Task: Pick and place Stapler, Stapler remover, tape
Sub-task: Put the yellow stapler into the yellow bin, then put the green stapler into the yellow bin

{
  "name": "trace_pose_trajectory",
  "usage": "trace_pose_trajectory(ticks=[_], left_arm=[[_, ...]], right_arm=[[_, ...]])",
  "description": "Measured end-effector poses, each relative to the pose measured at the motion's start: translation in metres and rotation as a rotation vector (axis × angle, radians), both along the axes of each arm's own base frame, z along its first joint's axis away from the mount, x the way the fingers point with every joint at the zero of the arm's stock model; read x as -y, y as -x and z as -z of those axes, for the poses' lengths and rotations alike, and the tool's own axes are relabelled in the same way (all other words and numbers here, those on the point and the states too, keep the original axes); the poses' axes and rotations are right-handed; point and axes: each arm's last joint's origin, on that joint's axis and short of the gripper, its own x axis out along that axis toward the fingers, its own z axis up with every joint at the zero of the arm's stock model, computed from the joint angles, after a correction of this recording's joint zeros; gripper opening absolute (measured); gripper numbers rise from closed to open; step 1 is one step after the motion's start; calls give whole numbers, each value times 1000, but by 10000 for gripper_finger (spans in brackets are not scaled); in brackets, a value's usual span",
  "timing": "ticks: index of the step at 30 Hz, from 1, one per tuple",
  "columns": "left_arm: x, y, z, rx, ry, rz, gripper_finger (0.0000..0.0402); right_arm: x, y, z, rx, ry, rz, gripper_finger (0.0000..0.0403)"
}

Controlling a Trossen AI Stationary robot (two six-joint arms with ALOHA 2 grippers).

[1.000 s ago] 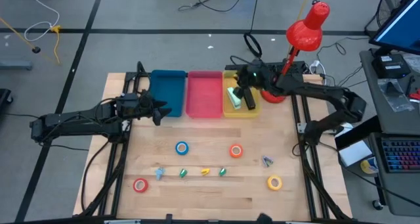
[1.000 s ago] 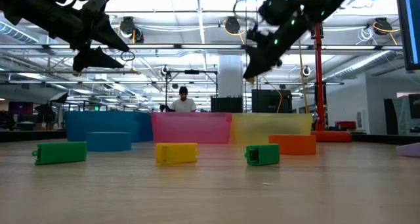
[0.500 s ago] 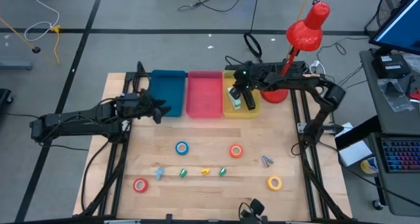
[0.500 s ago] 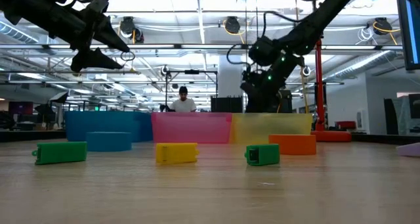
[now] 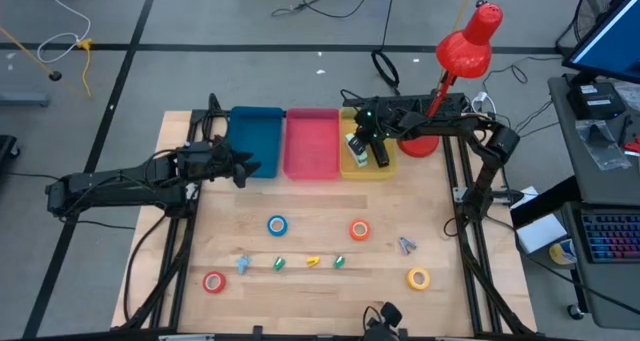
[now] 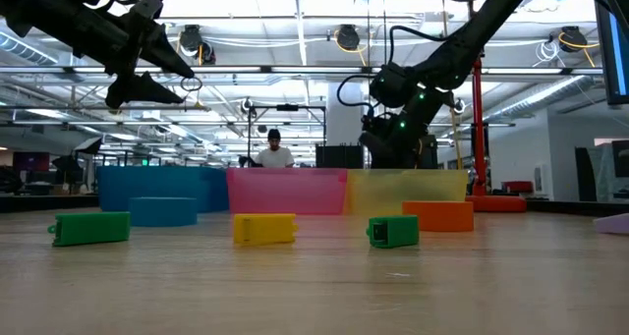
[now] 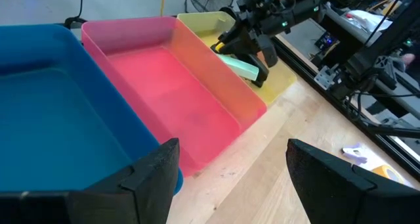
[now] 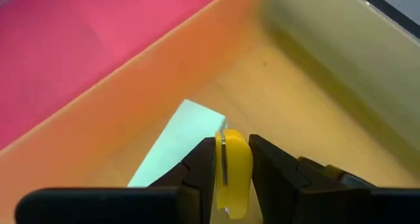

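My right gripper reaches down into the yellow bin and is shut on a small yellow piece. A pale green stapler lies on the bin floor beside it. The tape rolls lie on the wood: blue, orange, red and yellow. A purple stapler remover lies right of the orange roll. My left gripper hangs open above the near edge of the blue bin. My right gripper pinches the small yellow piece between its two fingers, coming from above and pointing down into the yellow bin. The piece stands upright in the gap, just over the pale green stapler's end. Whether it touches the bin floor, I cannot tell.
Small green, yellow and bluish oblong bits lie in a row near the front of the table. A red desk lamp stands just right of the yellow bin. A person shows far behind the bins.
My right gripper has come down from above the yellow bin into it, and that arm's elbow has swung in toward the table's far edge. It has nearly stopped in the last half second.
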Motion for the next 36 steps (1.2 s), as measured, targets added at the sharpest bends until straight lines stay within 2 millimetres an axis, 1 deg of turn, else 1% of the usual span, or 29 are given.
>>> trace_pose_trajectory(ticks=[5, 11, 14, 18, 21, 25, 28, 31, 36], left_arm=[[0, 0, 0, -2, -3, 1, 273], [0, 0, 0, -1, -3, 2, 273], [0, 0, 0, -2, -3, 2, 273], [0, 0, 0, -2, -3, 3, 273], [0, 0, 0, -2, -3, 4, 273], [1, 0, 0, -1, 3, 19, 273], [1, 0, 0, 0, 8, 32, 273], [1, 0, 0, 0, 9, 36, 273], [1, 0, 0, -6, -4, 42, 273]], right_arm=[[1, 1, 0, -34, 35, 42, 102], [1, 1, 0, -31, 34, 40, 136], [1, 2, -3, -23, 40, 40, 148], [-1, 4, -13, -6, 51, 39, 158], [-7, 5, -29, 45, 61, 12, 159], [-22, 9, -60, 160, 23, -100, 154], [-39, 17, -82, 219, -27, -197, 149], [-62, 27, -104, 241, -59, -264, 144], [-103, 46, -133, 241, -78, -350, 139]])
